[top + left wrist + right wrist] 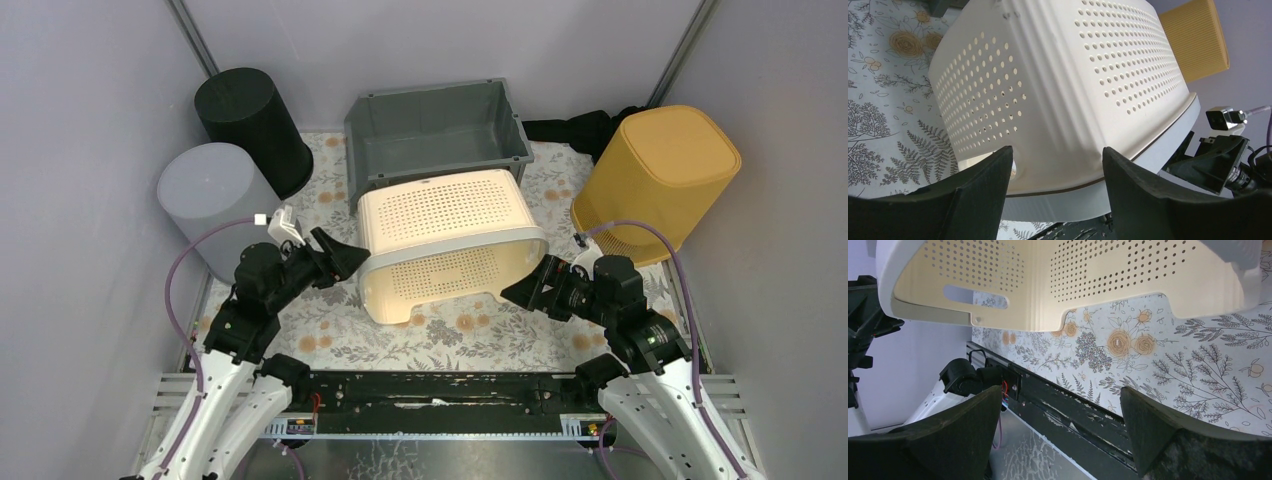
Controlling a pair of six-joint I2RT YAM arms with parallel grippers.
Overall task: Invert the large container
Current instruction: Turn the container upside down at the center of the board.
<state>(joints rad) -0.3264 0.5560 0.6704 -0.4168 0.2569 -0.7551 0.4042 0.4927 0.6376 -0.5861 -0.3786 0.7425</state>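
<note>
The large container, a cream perforated laundry basket [445,225], is in the middle of the flowered table cloth [470,330], just in front of the grey plastic crate [440,95]. It is tipped far over: its dotted bottom faces up and toward the back, while its thick rim faces the arms, with the near edge raised off the cloth. In the right wrist view the flowers are visible under that edge. The left gripper [350,258] is at the left end of the basket. Its fingers [983,190] stand apart with the rounded corner of the basket between them. Whether the pads already touch the plastic is not clear from this angle, perhaps not yet. The right gripper [525,285] is beside the right end of the rim, with jaws spread wide and nothing between them. A yellow bin [665,170] lies at the right wall, and a black cylinder [245,110] and a grey cylinder [205,190] stand at the left.
</note>
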